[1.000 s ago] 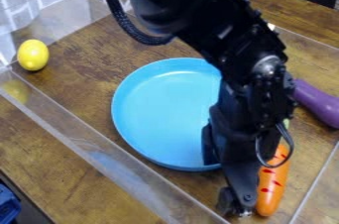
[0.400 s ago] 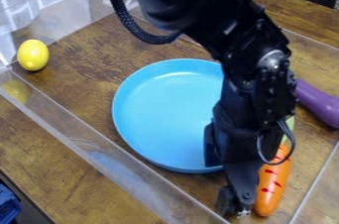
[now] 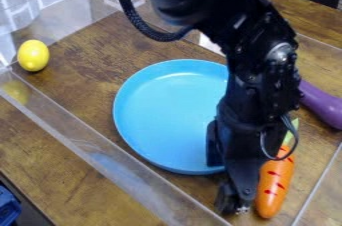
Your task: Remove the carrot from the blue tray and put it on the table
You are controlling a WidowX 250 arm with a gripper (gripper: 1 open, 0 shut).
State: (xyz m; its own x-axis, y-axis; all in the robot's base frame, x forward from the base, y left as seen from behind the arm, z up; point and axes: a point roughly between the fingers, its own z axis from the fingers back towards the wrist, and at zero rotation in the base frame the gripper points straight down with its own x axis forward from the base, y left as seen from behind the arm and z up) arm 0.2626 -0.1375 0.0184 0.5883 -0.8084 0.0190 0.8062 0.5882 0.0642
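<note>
Nearest the camera, a clear acrylic wall (image 3: 94,160) runs along the front edge of the dark brown wood-grain desk (image 3: 100,55). Just behind it, at the lower right, the stubby orange toy carrot (image 3: 274,190) with dark stripe marks lies on the desk, outside the plate and close to its rim, its green top partly visible beside the arm. The black gripper (image 3: 241,192) points straight down right beside the carrot's left side, its jaws spread wide and holding nothing; one dark fingertip reaches the desk surface near the carrot's lower end, though whether it touches the carrot cannot be told.

Behind and to the left sits the large round bright-blue plastic tray (image 3: 160,110) with a shallow raised rim, its inside bare. The bulky black robot arm (image 3: 221,20) rises from the gripper over the tray's right edge and fills the upper middle of the view.

Farther right, a purple toy eggplant (image 3: 321,103) lies on the desk beyond the arm, partly hidden by it. Well apart, at the far left, a yellow lemon (image 3: 32,55) rests near the acrylic wall there.
</note>
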